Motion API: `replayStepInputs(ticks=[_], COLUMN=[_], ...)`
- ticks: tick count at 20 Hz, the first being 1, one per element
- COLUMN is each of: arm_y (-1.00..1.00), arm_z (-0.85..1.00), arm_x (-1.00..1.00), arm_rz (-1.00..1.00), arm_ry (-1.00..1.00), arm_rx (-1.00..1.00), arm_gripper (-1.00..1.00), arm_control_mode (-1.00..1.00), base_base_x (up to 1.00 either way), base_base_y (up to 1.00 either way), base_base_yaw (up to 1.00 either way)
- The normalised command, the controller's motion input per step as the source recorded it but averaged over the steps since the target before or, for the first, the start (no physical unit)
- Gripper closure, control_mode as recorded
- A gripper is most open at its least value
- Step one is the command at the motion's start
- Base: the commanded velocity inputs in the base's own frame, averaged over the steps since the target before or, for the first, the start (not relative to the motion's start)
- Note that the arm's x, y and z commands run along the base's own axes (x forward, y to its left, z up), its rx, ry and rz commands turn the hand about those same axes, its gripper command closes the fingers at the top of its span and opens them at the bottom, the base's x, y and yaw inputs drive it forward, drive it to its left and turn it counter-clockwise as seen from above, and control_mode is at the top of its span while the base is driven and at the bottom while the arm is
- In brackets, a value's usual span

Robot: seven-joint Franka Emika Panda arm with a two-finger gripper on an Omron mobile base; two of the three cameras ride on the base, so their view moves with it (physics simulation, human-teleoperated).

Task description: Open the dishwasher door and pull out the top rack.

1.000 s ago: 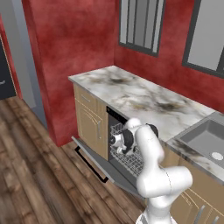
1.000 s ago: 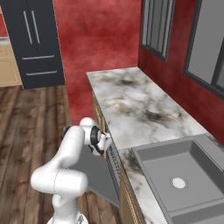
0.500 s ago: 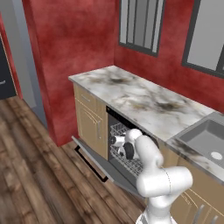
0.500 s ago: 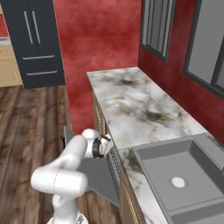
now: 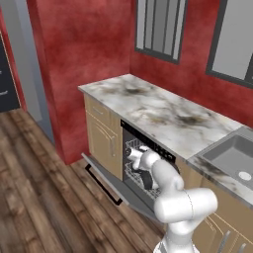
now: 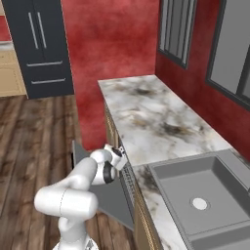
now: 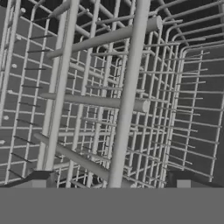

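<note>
The dishwasher door point(image 5: 106, 177) hangs open, lowered nearly flat, its black bar handle point(image 5: 101, 184) facing the floor. Inside the dark opening sits the top rack point(image 5: 132, 146), a pale wire grid. My gripper point(image 5: 135, 155) reaches into the opening at the rack's front. From the right base the gripper point(image 6: 121, 156) is at the cabinet face above the door point(image 6: 114, 201). In the hand view the rack's wires point(image 7: 127, 100) are very close. My gripper point(image 7: 111, 183) is open, its fingertips point(image 7: 41, 178) wide apart on either side of a thick rack bar, not closed on it.
A marble counter point(image 5: 163, 113) runs above the dishwasher, with a steel sink point(image 6: 205, 195) to the right. Tan cabinet fronts point(image 5: 101, 138) flank the opening on the left. A red wall stands behind, and wooden floor point(image 5: 39, 197) spreads in front of the lowered door.
My hand has moved a little higher and deeper into the dishwasher opening, closer to the rack. The jaws stayed wide open. The door has not moved.
</note>
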Motion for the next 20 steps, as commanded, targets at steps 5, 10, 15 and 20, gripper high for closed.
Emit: replayStepInputs(ticks=[5,10,15,20], arm_y=[0.03,0.26,0.71,1.00], arm_z=[-0.68,-0.76,-0.86,-0.95], arm_x=[0.00,-0.22,-0.48,-0.71], arm_rz=[0.00,0.00,0.00,0.00], arm_ry=[0.23,0.21,0.19,0.16], arm_rx=[0.17,0.19,0.13,0.05], arm_gripper=[-1.00,-1.00,-1.00,-1.00], arm_control_mode=[-1.00,-1.00,-1.00,-1.00], base_base_x=[0.00,0.00,0.00,0.00], base_base_y=[0.00,0.00,0.00,0.00], base_base_yaw=[0.00,0.00,0.00,0.00])
